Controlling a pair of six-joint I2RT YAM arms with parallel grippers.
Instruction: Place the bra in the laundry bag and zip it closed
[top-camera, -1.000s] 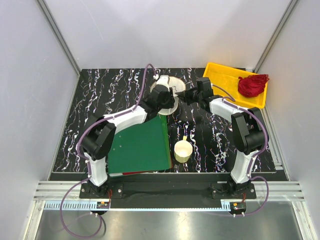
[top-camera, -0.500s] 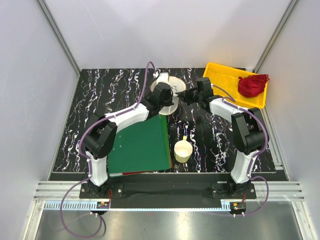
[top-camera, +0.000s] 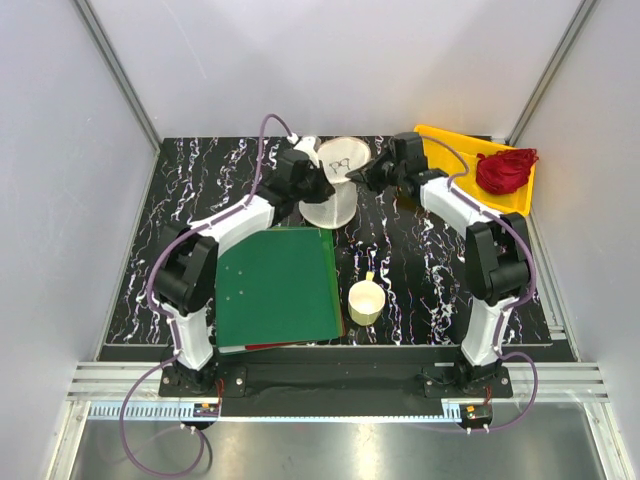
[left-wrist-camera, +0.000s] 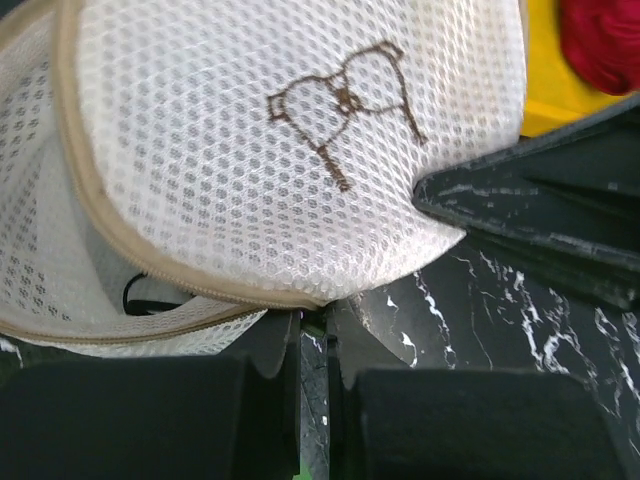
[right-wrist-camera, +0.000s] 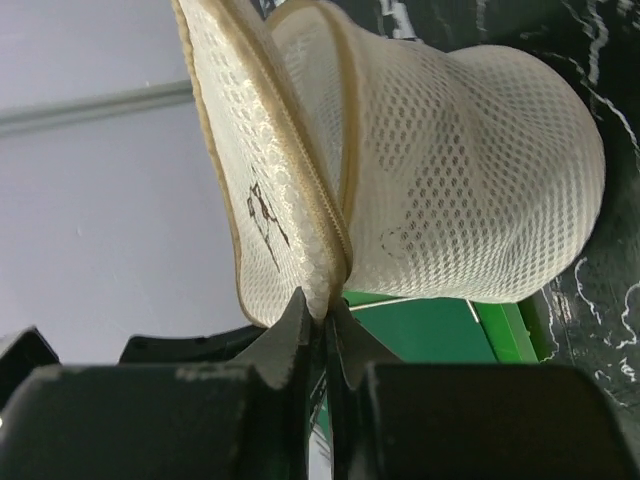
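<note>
The laundry bag (top-camera: 335, 185), round cream mesh, is held up off the table at the back centre between both grippers. Its flat lid with the dark mark (left-wrist-camera: 350, 100) stands apart from the body along the tan zipper (left-wrist-camera: 170, 275). My left gripper (left-wrist-camera: 315, 318) is shut on the bag's zipper rim; it also shows in the top view (top-camera: 316, 186). My right gripper (right-wrist-camera: 320, 305) is shut on the bag's rim at the opposite side, seen in the top view (top-camera: 366, 180) too. A small black piece (left-wrist-camera: 150, 293) shows inside the opening; the bra is otherwise hidden.
A green folder (top-camera: 278, 285) lies front left. A cream cup (top-camera: 366, 302) stands beside it. A yellow tray (top-camera: 445, 150) at the back right holds a red garment (top-camera: 505, 170). Grey walls enclose the table on three sides.
Both grippers have moved toward the back and lifted the bag. The left wrist swung left, and the lid now stands open above the body.
</note>
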